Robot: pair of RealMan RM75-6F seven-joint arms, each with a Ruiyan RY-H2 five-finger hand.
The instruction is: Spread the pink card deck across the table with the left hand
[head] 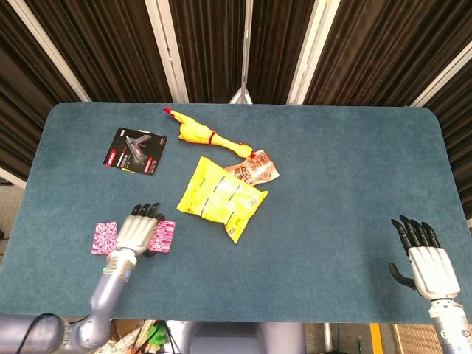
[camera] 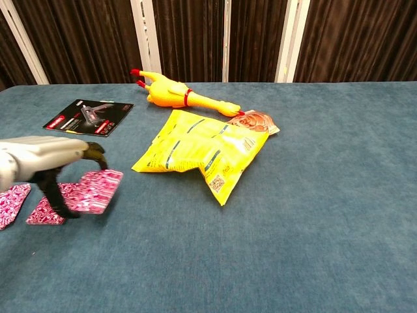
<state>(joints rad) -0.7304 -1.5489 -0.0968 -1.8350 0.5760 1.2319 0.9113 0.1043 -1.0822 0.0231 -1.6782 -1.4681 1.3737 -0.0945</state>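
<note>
My left hand hovers low over the front left of the table and pinches the pink patterned card deck between thumb and fingers. In the head view the deck sticks out to the right of the fingers. One pink card lies flat to the left of the hand; in the chest view that card lies at the left edge. A second card lies partly beneath the left hand. My right hand hovers at the front right edge, fingers apart, holding nothing.
A yellow snack bag lies right of the deck in the table's middle, with a small brown packet behind it. A yellow rubber chicken and a black product card lie further back.
</note>
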